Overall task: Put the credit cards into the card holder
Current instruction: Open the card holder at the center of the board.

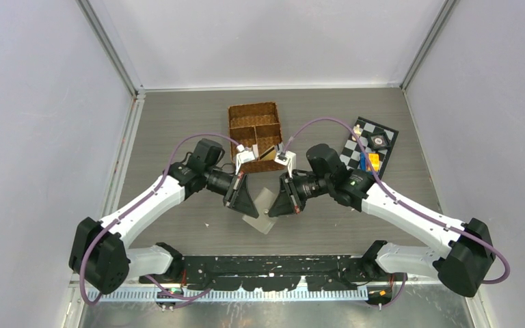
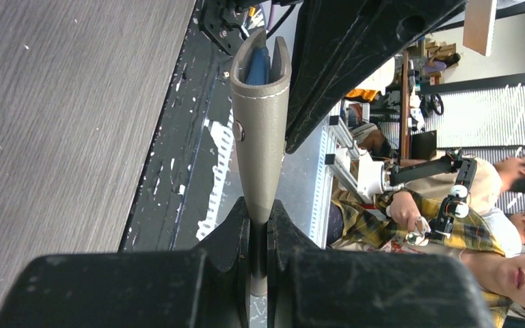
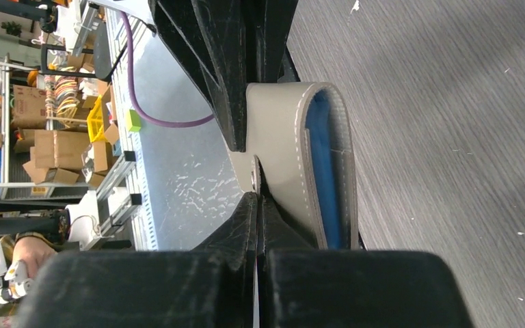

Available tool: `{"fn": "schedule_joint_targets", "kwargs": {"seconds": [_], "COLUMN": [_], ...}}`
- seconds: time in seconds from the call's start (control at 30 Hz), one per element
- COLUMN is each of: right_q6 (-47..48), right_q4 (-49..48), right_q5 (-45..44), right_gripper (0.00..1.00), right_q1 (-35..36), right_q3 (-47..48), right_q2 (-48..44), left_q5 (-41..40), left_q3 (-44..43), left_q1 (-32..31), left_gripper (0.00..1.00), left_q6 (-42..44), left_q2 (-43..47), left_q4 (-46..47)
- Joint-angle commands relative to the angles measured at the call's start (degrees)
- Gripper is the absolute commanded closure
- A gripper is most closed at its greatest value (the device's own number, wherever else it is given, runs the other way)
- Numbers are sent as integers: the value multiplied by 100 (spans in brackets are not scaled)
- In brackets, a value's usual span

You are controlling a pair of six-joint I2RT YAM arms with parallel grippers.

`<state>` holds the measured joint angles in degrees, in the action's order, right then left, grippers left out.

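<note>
The card holder, a grey-olive folding wallet with blue sleeves inside, hangs well above the table between both arms. My left gripper is shut on one of its edges, and the wallet stands out from the jaws with its fold gaping slightly. My right gripper is shut on the thin snap tab. Beside it the wallet body curves open and shows a blue sleeve. In the top view the left gripper and right gripper face each other. A thin gold piece in the basket may be one of the credit cards.
A brown wicker compartment basket stands behind the grippers at the table's middle back. A black-and-white checkered board with small orange and blue items lies at the right. Grey walls close in the table on three sides.
</note>
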<state>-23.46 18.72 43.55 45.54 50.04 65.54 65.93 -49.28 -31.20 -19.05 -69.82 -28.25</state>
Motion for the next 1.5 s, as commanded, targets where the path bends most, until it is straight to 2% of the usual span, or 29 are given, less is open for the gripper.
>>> {"fn": "schedule_joint_targets", "kwargs": {"seconds": [0.0, 1.2, 1.3, 1.37, 1.47], "right_q6": [239, 640, 637, 528, 163], "right_q4": [136, 669, 735, 699, 624], "right_q5": [4, 208, 22, -437, -1696], "right_gripper": [99, 99, 99, 99, 86], "right_q1": [232, 880, 895, 895, 890], "right_q3": [190, 479, 504, 502, 480], "right_q2": [95, 262, 191, 16, -365], "left_q5": [64, -168, -230, -537, -1686], "left_q3": [-297, -284, -268, -239, 7], "left_q1": [92, 402, 404, 403, 347], "left_gripper": [100, 100, 100, 100, 100], "left_q6": [-20, -266, -266, -214, -530], "left_q2": [-8, -515, -508, -458, -292], "left_q4": [436, 355, 351, 260, 278]}}
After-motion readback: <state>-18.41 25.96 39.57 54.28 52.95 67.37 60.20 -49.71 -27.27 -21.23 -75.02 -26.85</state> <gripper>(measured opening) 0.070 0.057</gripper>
